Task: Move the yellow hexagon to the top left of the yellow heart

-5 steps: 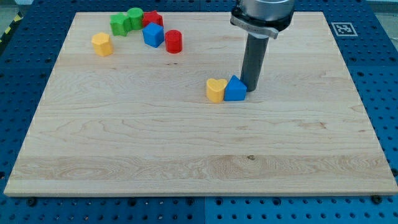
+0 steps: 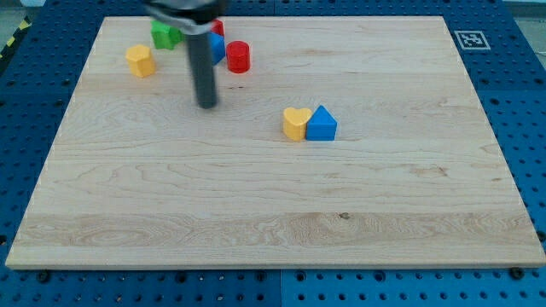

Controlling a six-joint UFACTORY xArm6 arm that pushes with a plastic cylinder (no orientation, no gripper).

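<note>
The yellow hexagon (image 2: 140, 60) sits near the board's top left. The yellow heart (image 2: 296, 123) lies near the middle, touching a blue triangle (image 2: 322, 124) on its right. My tip (image 2: 206, 104) is on the board between them, to the right of and below the hexagon and well to the left of the heart, touching no block. The rod is blurred by motion.
At the top, behind the rod, a cluster holds a green block (image 2: 165, 35), a blue block (image 2: 217, 47), a partly hidden red block (image 2: 217, 27) and a red cylinder (image 2: 238, 56). A marker tag (image 2: 469, 39) sits just right of the board's top right corner.
My tip has moved far to the left, from beside the blue triangle's right to below the top cluster. The rod now hides part of the green, red and blue blocks. Only the blue triangle has moved, very slightly.
</note>
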